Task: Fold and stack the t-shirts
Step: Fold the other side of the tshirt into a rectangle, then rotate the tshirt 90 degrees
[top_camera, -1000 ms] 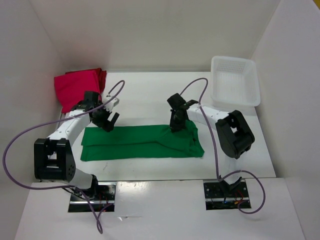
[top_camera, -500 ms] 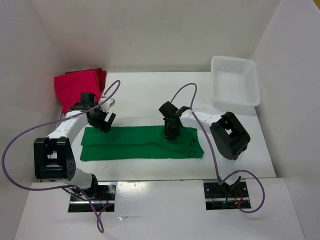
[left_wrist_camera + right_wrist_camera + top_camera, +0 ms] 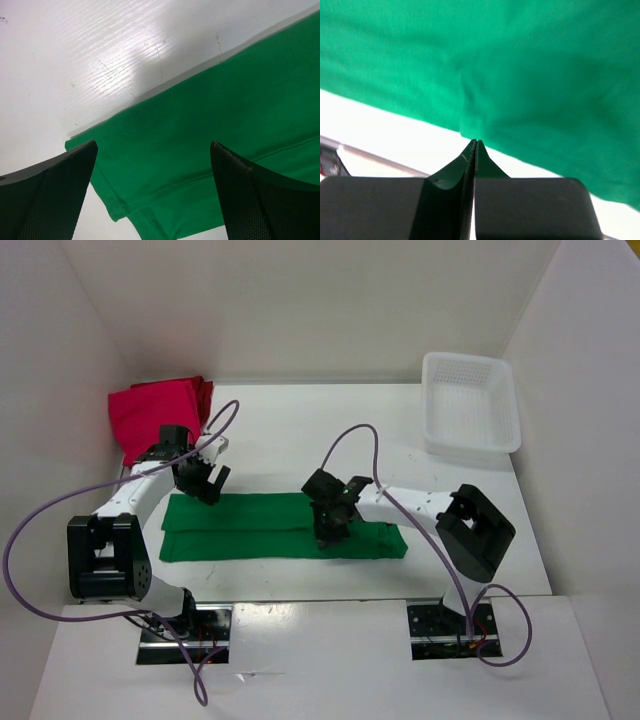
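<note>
The green t-shirt [image 3: 240, 525] is lying as a long folded strip across the middle of the tabletop [image 3: 290, 430], running left to right in front of both arms. The right gripper [image 3: 328, 530] is clamped tight on a pinch of that green cloth. It has been carrying the pinch leftward and toward the near edge since a second ago, when it stood further back and to the right, over the strip's far edge. The right end of the shirt, which was bulging toward the back wall then, is now looking narrower and flatter behind the gripper. In the right wrist view the gripper [image 3: 473, 145] is showing its fingertips pressed together, with green fabric [image 3: 520, 75] filling the space beyond them.

The left gripper [image 3: 205, 488] is hovering with its fingers spread wide over the far left corner of the strip, holding nothing. It has shifted only slightly to the left over the same second. Its wrist camera is looking down between the parted fingers [image 3: 60, 175] at the shirt's hemmed corner [image 3: 225, 115].

The red t-shirts [image 3: 150, 418] are sitting heaped in the far left corner, and the white perforated basket [image 3: 470, 445] is at the far right; neither has moved.
</note>
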